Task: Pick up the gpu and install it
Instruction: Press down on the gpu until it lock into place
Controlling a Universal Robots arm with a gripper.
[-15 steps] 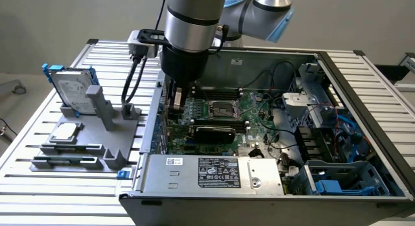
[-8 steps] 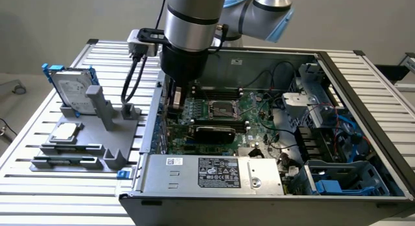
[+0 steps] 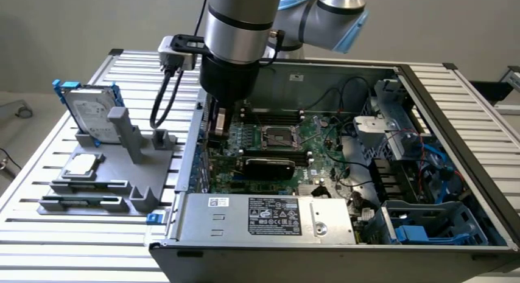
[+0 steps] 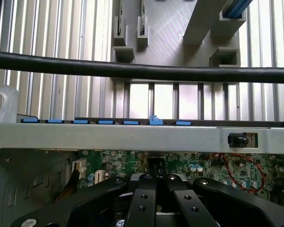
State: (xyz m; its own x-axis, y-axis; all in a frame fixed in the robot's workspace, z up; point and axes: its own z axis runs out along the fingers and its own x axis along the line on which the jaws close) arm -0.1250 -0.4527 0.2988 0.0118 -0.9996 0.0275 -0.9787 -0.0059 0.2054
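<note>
Closed, with its black fingers drawn together, the end effector (image 4: 156,189) hangs inside an open computer case (image 3: 455,173), low over the green motherboard (image 3: 276,140) beside the case's side wall; whether anything is pinched between the fingers cannot be told. A black-covered card that appears to be the gpu (image 3: 268,167) sits seated on the motherboard just in front of the end effector, nearer the case's silver power supply (image 3: 268,216). One case lies on its side on a bench (image 3: 81,252) of pale metal slats, against a plain grey wall. Inside the case are also black cables, blue cables and blue plastic drive brackets on the side far from the end effector. Beyond the case wall next to the end effector stands one grey parts holder (image 3: 106,173). It carries one silver hard drive (image 3: 89,112) with blue rails, standing upright, and one small square silver chip (image 3: 81,165) lying flat. A thick black cable (image 4: 142,71) runs from the arm across the wrist view, over the holder and the slatted bench.
</note>
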